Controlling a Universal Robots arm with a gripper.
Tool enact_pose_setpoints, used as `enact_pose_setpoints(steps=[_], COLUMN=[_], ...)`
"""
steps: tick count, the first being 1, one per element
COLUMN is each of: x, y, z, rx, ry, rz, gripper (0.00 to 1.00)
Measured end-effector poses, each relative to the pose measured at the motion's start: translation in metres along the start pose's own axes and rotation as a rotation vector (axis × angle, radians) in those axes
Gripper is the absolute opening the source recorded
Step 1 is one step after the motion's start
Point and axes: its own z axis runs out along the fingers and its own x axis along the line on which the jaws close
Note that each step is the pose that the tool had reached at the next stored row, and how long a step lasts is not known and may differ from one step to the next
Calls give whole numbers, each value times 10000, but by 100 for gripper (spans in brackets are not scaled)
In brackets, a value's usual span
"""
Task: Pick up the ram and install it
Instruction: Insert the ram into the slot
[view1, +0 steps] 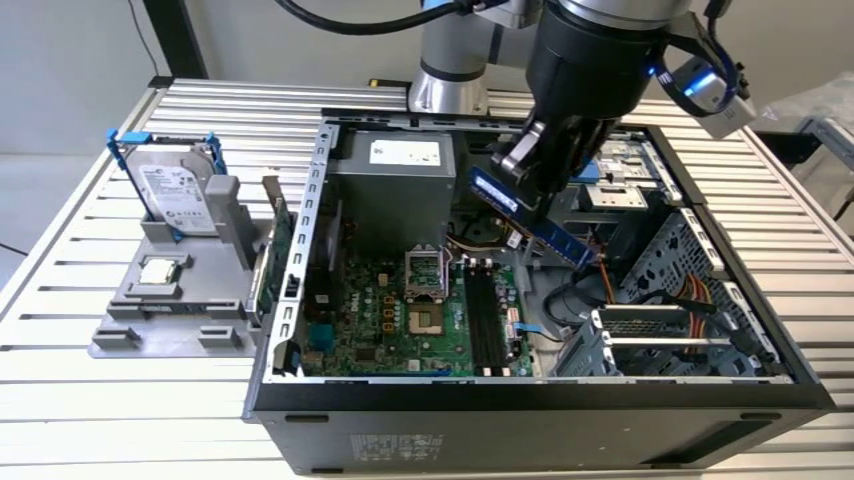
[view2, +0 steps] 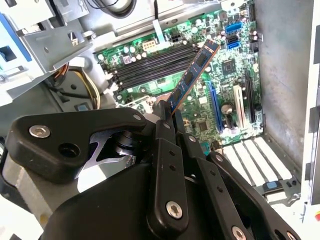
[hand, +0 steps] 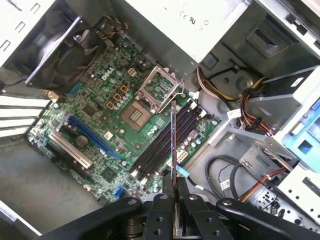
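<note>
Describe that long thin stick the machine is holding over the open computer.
The ram is a long, narrow, flat blue circuit board carrying a row of dark chips, with a coppery strip along one edge. The end effector pinches it near the middle; both ends jut out tilted, in the air above the green motherboard, not seated in the black slots.

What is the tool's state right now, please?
The tool is closed, holding the ram above the motherboard.

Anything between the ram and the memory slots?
Nothing visible. The gripper holds the ram above the open case, and the black memory slots on the motherboard below look empty, with no cable across them.
</note>
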Motion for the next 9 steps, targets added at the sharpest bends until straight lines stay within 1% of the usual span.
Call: enact_pose_setpoints(steps=[9], x=[0], y=[1], z=[0], rx=[-3], ry=[-5], rz=[485], gripper=[0])
